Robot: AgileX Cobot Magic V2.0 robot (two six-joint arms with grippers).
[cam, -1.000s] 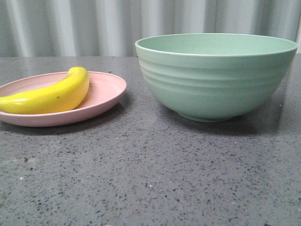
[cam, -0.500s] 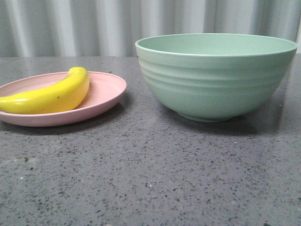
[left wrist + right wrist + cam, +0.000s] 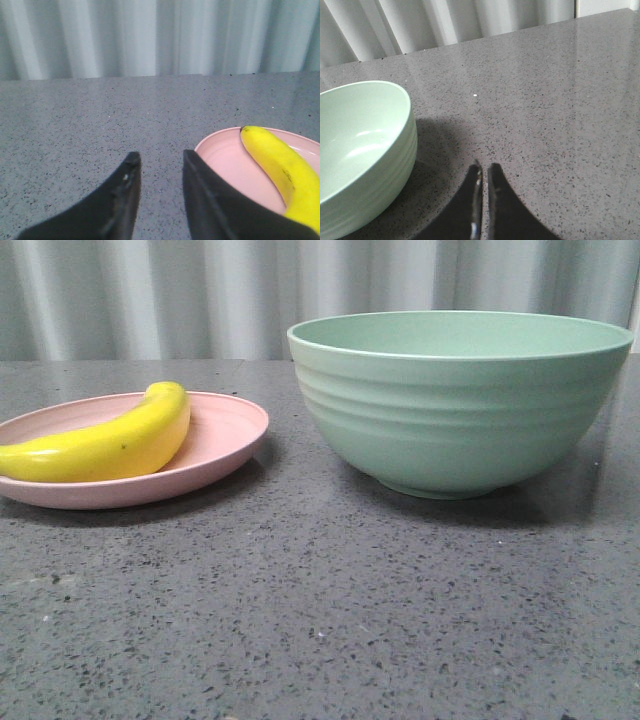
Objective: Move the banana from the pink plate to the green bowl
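The yellow banana (image 3: 110, 445) lies on the pink plate (image 3: 225, 435) at the left of the front view. The green bowl (image 3: 455, 405) stands to its right, empty as far as I see. In the left wrist view my left gripper (image 3: 160, 159) is open and empty over bare table, just beside the plate's rim (image 3: 215, 150), with the banana (image 3: 280, 167) lying on the plate. In the right wrist view my right gripper (image 3: 484, 167) is shut and empty over the table beside the bowl (image 3: 360, 150). Neither gripper shows in the front view.
The grey speckled table (image 3: 320, 610) carries both dishes. A pale corrugated wall (image 3: 200, 295) runs along its far edge.
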